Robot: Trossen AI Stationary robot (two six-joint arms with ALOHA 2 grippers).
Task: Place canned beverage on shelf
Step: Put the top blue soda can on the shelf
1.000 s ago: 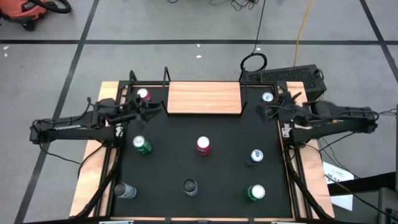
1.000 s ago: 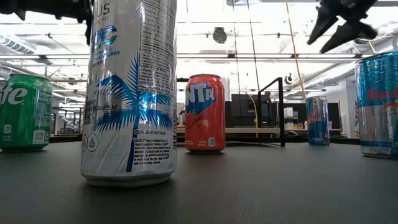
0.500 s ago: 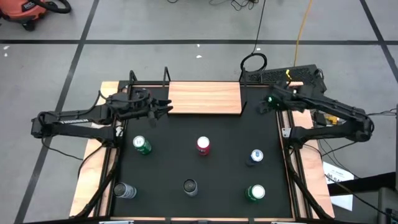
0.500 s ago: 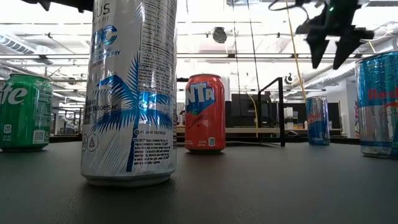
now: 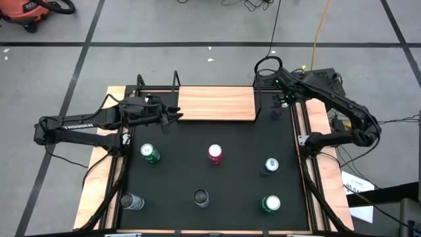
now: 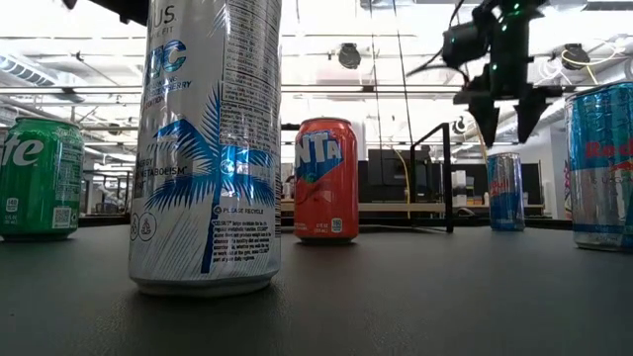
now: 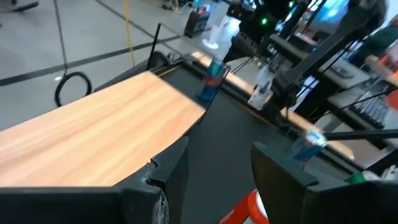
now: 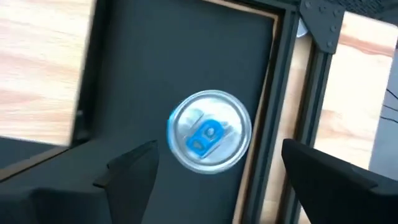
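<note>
High view, right claw hides blue can

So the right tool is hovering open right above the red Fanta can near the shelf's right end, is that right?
Not quite. The right tool is open and hovering near the right end of the shelf, but the can under it is a blue-tabbed silver and blue can, not the red Fanta can, which stands mid-table. The right wrist view shows this.
</note>
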